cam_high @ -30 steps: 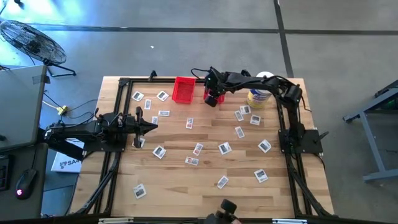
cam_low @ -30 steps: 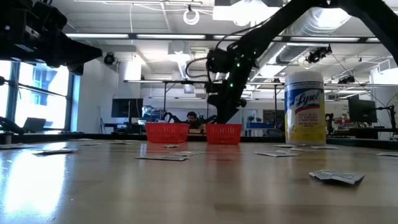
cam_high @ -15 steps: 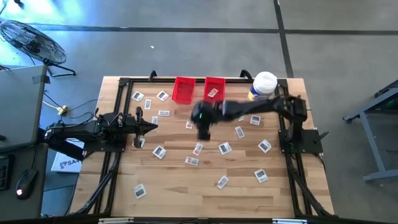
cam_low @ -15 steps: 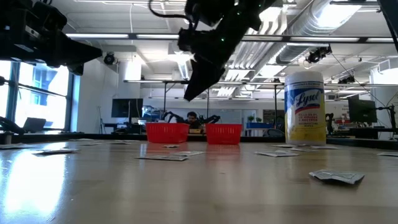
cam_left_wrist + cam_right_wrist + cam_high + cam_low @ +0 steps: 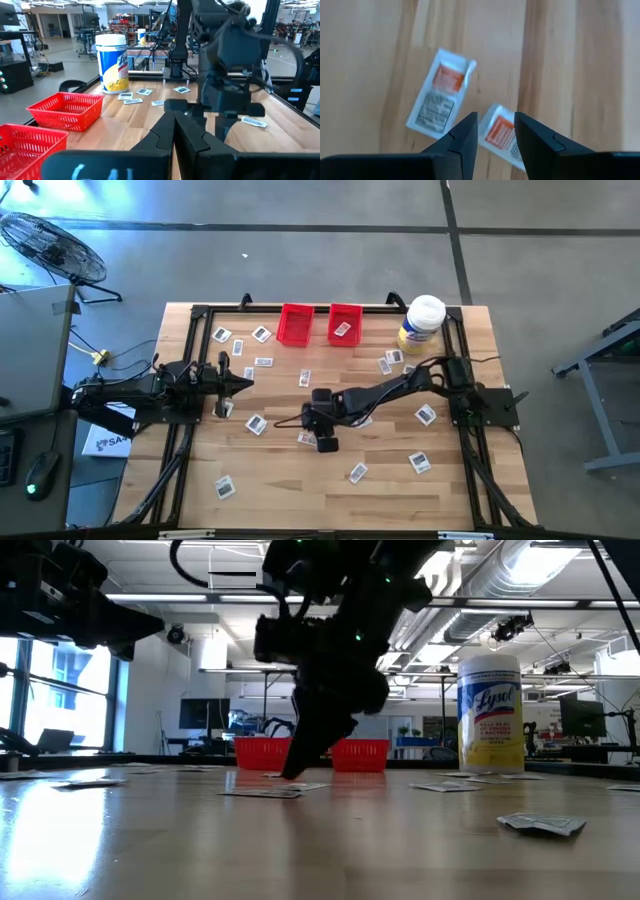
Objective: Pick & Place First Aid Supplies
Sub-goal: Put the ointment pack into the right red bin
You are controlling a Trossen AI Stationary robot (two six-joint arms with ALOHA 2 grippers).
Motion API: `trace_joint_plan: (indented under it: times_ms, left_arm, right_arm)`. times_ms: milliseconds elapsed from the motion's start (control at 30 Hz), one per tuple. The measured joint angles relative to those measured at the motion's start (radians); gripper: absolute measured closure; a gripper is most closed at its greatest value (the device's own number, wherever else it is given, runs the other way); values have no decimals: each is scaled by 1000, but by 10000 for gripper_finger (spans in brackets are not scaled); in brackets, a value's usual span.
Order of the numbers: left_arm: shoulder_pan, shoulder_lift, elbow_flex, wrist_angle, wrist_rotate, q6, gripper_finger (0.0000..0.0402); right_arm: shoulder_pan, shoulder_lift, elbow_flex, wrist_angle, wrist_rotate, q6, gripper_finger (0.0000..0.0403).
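Several small white packets, the first aid supplies, lie flat across the wooden table (image 5: 450,480). My right gripper (image 5: 496,136) hangs open over the table's middle (image 5: 308,423), slanting down. Its fingers stand on either side of the near end of one orange-printed packet (image 5: 496,131), low over it (image 5: 292,772). A second packet (image 5: 439,95) lies just beyond. One packet (image 5: 343,329) rests in the right red bin (image 5: 346,313). My left gripper (image 5: 245,383) waits shut and level at the table's left side (image 5: 175,132).
Two red bins (image 5: 295,323) stand side by side at the far edge. A white-lidded, yellow-labelled jar (image 5: 422,320) stands to their right. Loose packets lie near the jar (image 5: 393,360), at the far left (image 5: 240,340) and along the near side (image 5: 357,472).
My right gripper has swung from over the right red bin toward the near side and left, to the table's middle, and has come down low over two packets. A packet shows in the bin where the gripper stood.
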Motion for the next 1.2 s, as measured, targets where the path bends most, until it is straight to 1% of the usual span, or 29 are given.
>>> trace_joint_plan:
  times_ms: [67, 200, 367, 533, 700, 900, 1133, 1200]
  left_arm:
    - [0, 0, 0, 0, 0, 0, 401]
    - [0, 0, 0, 0, 0, 0, 401]
    - [0, 0, 0, 0, 0, 0, 401]
    - [0, 0, 0, 0, 0, 0, 401]
    - [0, 0, 0, 0, 0, 0, 401]
    - [0, 0, 0, 0, 0, 0, 401]
    - [0, 0, 0, 0, 0, 0, 401]
    - [0, 0, 0, 0, 0, 0, 401]
  right_arm:
    - [-1, 2, 0, -17, 2, 0, 281]
    - [-5, 2, 0, -34, 46, -5, 281]
    - [-2, 2, 0, -34, 52, -63, 281]
    - [4, 1, 0, -39, 85, -88, 281]
    - [4, 1, 0, -50, 106, -78, 281]
    - [4, -8, 0, 58, 62, -65, 281]
    - [4, 43, 3, 53, 61, -65, 281]
    - [4, 45, 4, 29, 75, -64, 281]
